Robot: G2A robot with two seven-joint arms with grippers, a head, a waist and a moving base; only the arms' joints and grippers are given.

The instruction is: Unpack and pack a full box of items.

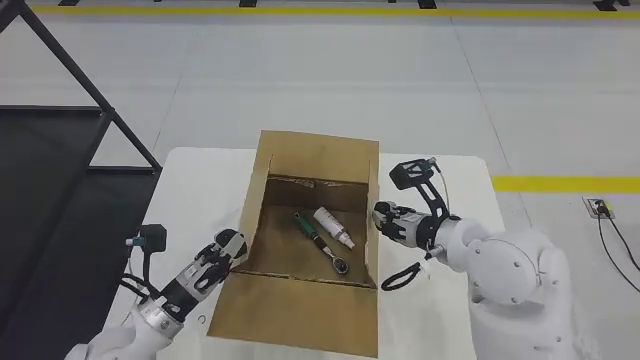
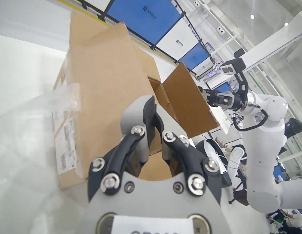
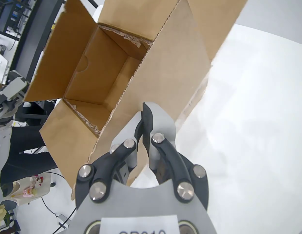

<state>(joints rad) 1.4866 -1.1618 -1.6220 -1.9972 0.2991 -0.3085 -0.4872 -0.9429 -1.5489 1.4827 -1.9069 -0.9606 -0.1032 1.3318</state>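
Arms [image 1: 505, 260]: glossy white shells, black cable loops at wrists. Left tool [image 2: 154, 120]: grey plate, black linkages, silver screws, black pads, white label. Right tool [image 3: 146, 122]: identical build.

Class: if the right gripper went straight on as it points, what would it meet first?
Most likely the raised side flap of the cardboard box: its outer face stands right ahead of the right gripper. Whether they already touch is unclear.

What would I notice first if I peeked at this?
A big open cardboard box sits on the white table. Inside lie a green-handled wrench and a white bottle. The left gripper and right gripper flank it, jaws shut.
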